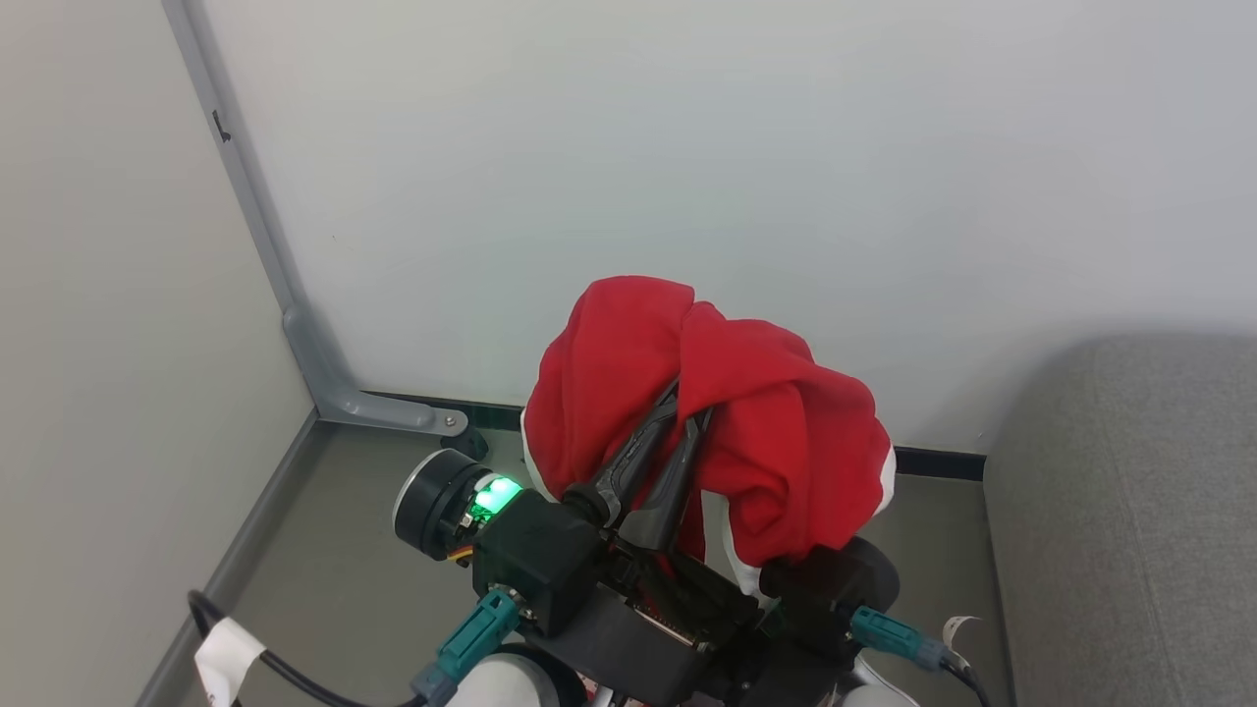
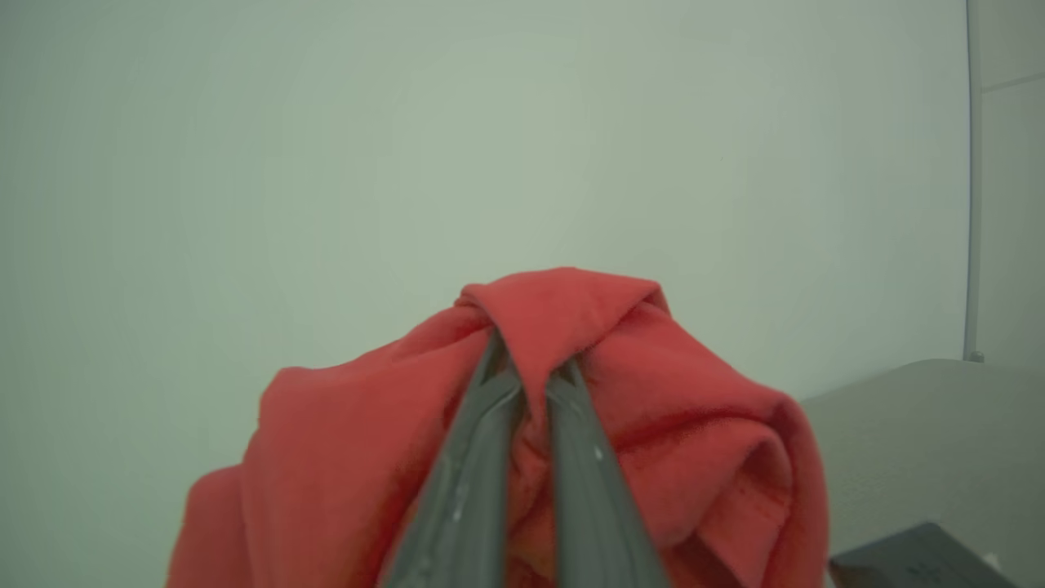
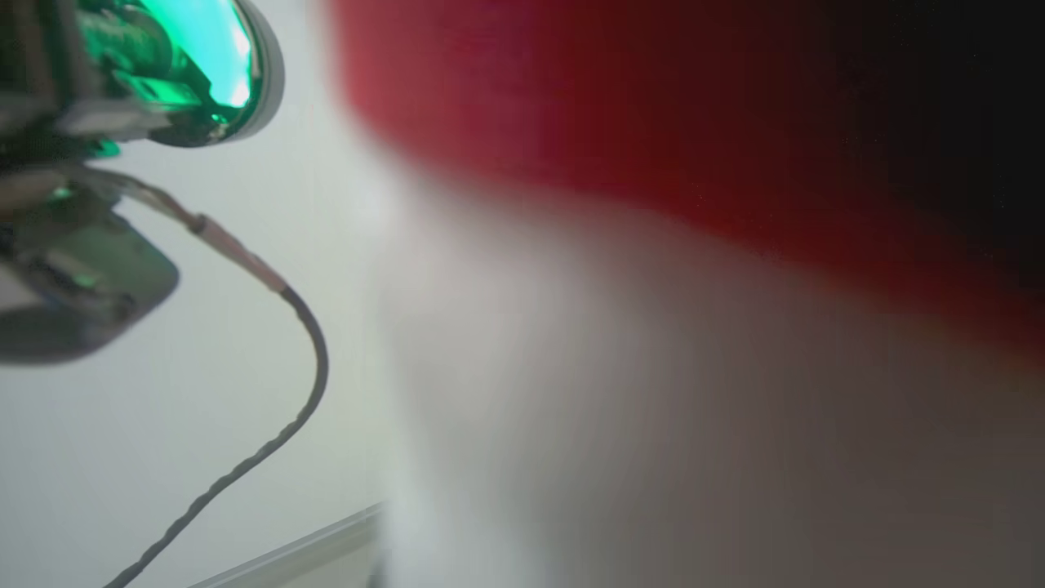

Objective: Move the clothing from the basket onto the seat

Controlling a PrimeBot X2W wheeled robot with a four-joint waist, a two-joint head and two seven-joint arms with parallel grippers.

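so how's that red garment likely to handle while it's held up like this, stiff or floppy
Floppy, most likely: the clothing droops in folds either side of the left claw rather than keeping a shape. Probably light, since a pinch on one fold seems to carry much of it. It may snag or drag, as loose cloth hangs over the right arm.

Wall close ahead, seat at rt, floor at left free.
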